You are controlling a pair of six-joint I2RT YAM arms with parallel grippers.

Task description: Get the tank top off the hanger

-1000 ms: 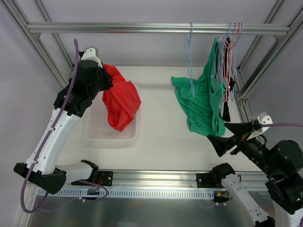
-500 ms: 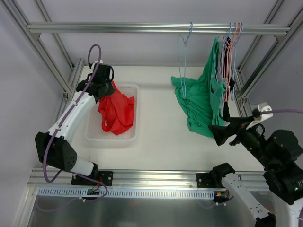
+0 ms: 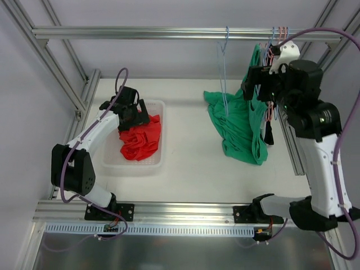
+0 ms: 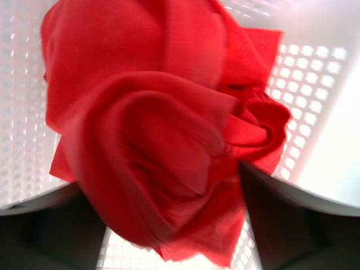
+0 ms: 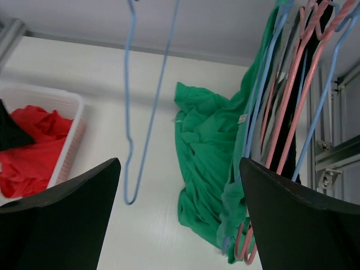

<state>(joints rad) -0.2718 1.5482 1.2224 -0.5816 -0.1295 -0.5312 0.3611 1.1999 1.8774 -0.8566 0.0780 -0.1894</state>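
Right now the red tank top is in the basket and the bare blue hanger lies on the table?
No: the top external view shows the bare blue hanger hanging from the rail. The red tank top is in the basket.

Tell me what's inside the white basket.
A crumpled red tank top lies in the white basket, left gripper open over it. Whatever lies beneath the cloth is hidden.
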